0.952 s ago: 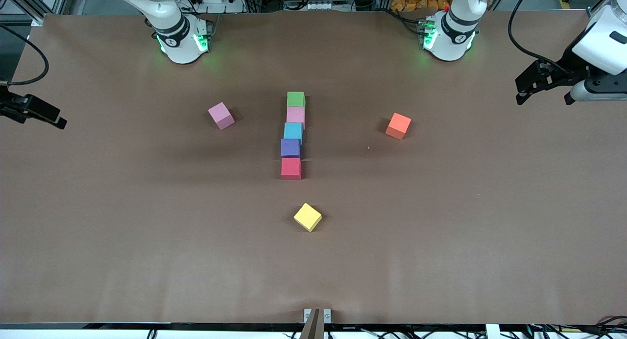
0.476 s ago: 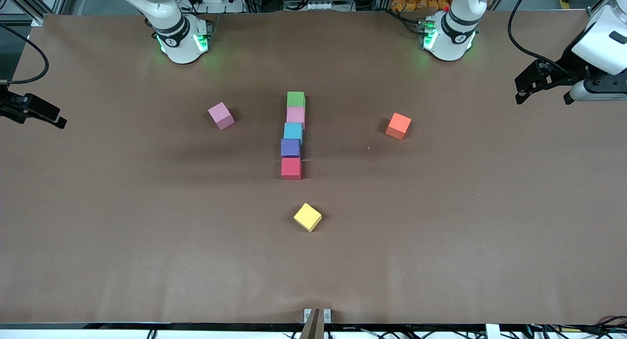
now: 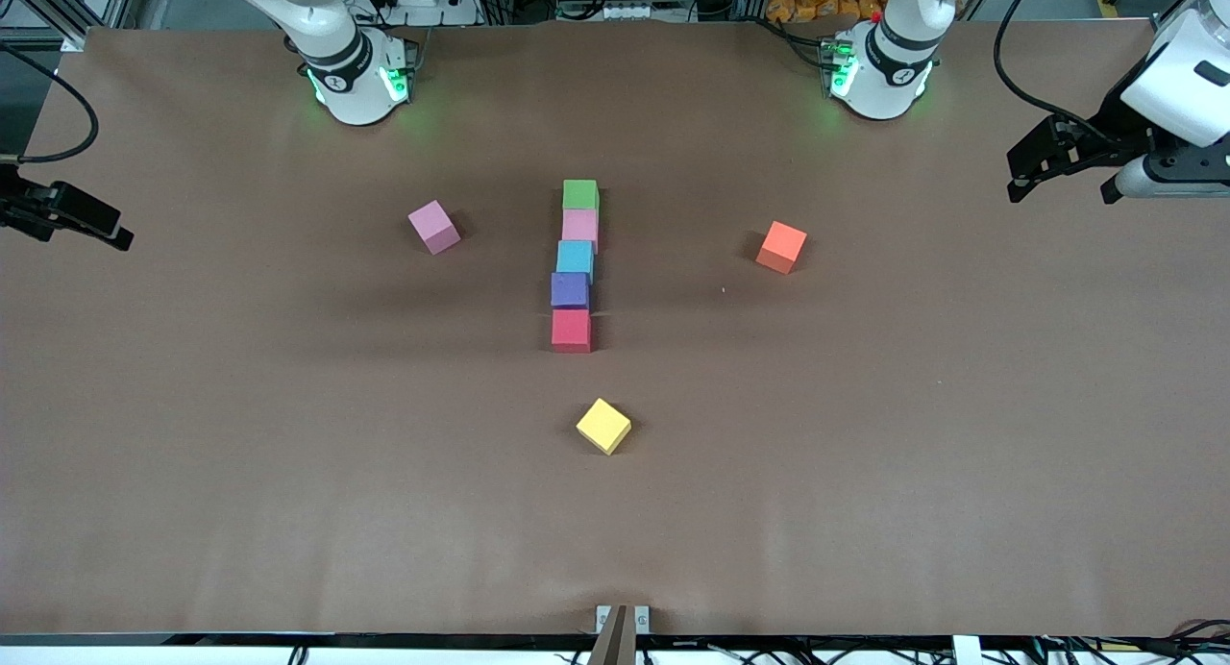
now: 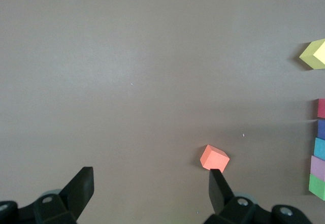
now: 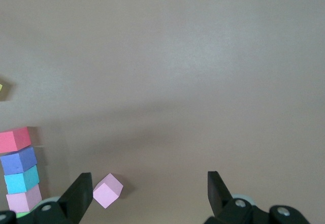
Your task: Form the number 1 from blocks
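Grippers: two, both spread wide and empty. Left gripper (image 4: 150,187) hangs over the left arm's end of the table (image 3: 865,454); right gripper (image 5: 148,190) over the right arm's end. Blocks: eight. Five touch in one column (image 3: 575,266) at mid-table, green farthest, then pink, teal, purple, red nearest. Three lie loose: pink block (image 3: 433,227), orange block (image 3: 781,247), yellow block (image 3: 603,426).

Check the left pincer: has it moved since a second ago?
Yes, slightly. The open left pincer has edged left in the front view, toward the still orange block.
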Controlling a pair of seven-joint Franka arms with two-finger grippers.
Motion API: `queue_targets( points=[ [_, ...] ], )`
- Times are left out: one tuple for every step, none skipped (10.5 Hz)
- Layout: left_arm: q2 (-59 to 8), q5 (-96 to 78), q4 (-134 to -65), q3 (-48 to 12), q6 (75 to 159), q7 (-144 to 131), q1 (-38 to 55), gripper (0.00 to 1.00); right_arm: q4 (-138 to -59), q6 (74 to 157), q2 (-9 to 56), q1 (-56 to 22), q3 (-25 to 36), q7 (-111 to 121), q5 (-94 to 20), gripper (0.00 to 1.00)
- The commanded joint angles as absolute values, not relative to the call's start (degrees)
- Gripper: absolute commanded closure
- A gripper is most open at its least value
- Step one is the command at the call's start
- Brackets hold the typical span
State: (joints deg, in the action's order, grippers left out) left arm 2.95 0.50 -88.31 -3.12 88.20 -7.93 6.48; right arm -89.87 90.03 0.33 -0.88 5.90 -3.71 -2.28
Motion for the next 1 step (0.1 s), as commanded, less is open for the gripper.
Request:
queue_targets(
  points=[
    [3.43, -0.97, -88.24, -3.08, 87.36, -6.86, 6.06, 0.0, -90.26, 89.38, -0.79, 0.35, 4.75, -2.81, -1.49, 0.0]
  ],
)
